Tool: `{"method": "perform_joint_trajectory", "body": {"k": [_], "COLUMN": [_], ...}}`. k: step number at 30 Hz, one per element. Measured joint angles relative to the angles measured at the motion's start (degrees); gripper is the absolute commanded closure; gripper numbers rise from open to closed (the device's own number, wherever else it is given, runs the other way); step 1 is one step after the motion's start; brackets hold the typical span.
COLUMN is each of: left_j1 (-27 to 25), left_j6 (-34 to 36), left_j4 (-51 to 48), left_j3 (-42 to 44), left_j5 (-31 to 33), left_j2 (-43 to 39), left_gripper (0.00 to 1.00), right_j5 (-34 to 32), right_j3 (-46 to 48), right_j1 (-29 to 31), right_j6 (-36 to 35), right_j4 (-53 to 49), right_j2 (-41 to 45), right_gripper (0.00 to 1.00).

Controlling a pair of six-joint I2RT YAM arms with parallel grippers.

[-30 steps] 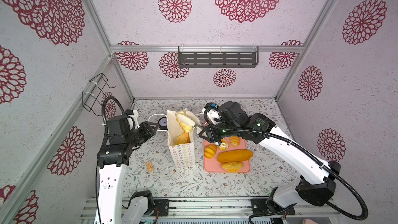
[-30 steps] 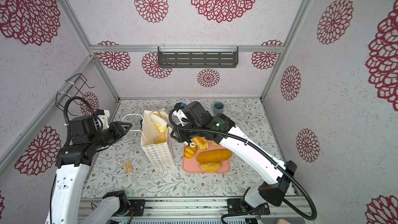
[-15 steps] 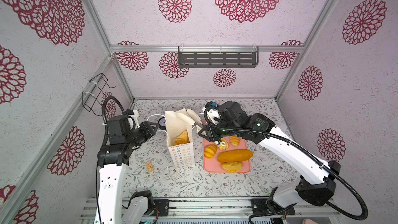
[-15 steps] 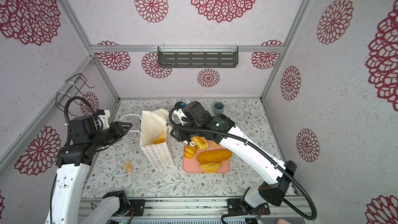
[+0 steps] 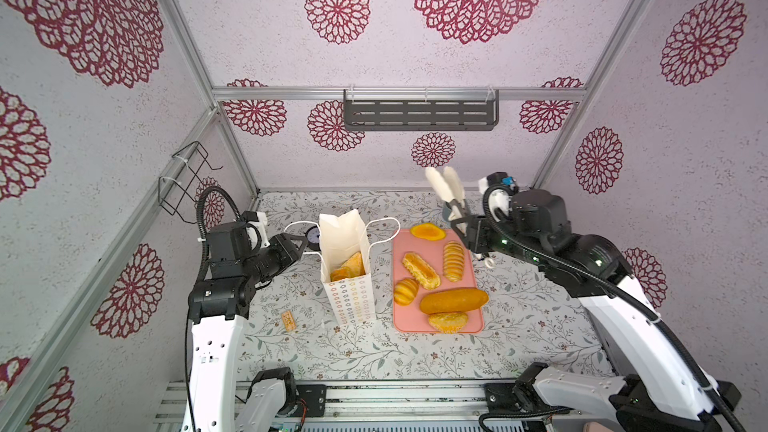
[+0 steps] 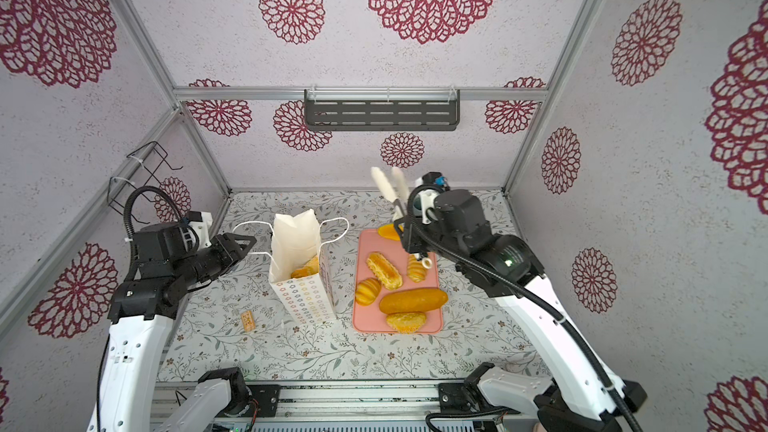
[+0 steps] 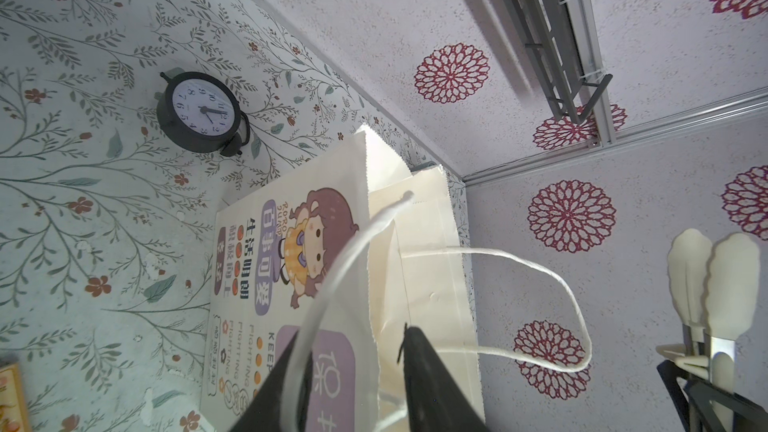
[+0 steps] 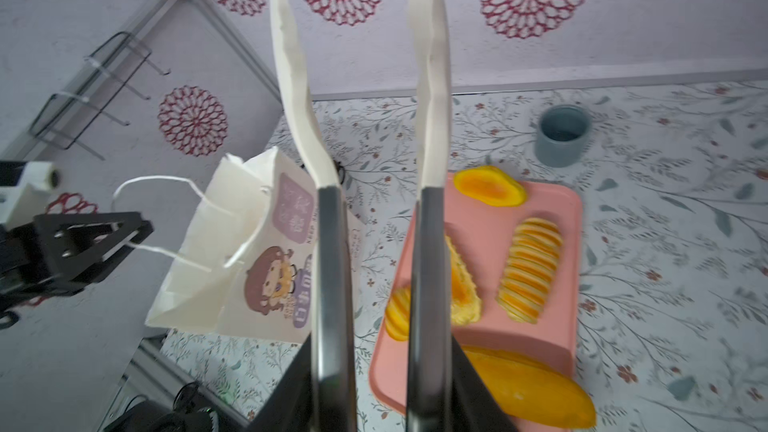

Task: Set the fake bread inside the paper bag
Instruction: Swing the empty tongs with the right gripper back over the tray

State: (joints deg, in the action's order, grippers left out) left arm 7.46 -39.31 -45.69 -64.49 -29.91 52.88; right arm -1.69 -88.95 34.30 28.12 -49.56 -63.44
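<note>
Left gripper (image 5: 300, 242) jaws spread, cord handle (image 7: 403, 200) running between them. Right gripper (image 5: 460, 222) clamps tongs (image 5: 446, 187), tips apart, empty. Fake bread (image 5: 453, 300): six pieces on pink tray (image 5: 473, 280), two inside upright paper bag (image 5: 351, 301).

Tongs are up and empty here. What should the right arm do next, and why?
Probably lower the tongs in the right gripper toward the ridged bun on the pink tray. Their tips hold nothing, most of the fake bread lies on the tray, and the paper bag stands upright with its mouth open.
</note>
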Motion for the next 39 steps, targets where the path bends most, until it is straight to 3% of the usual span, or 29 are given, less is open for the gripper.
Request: {"method": "perform_joint_trajectory", "body": {"k": [7,14,26,39], "left_j1": [0.0,0.0,0.0,0.0], "left_j6": [0.0,0.1,0.0,0.1], "left_j4": [0.2,1.0,1.6,2.2], "left_j3": [0.0,0.5,1.5,1.7], "left_j5": [-0.3,-0.6,-0.9,-0.9], "left_j2": [0.0,0.0,0.0,0.0], "left_gripper": [0.57,0.45,0.23,0.21], "right_j5": [2.8,5.6,6.8,5.8], "right_j3": [15.9,24.4,25.4,17.5], "right_j1": [-8.5,-12.0,-12.6,-13.6], "right_j6": [2.6,3.2,1.1,-4.2], "right_j4": [-1.3,-1.7,-1.8,-3.6], "right_j2": [2.6,2.4,-5.7,-19.2], "right_gripper": [0.6,0.6,0.54,0.49]}}
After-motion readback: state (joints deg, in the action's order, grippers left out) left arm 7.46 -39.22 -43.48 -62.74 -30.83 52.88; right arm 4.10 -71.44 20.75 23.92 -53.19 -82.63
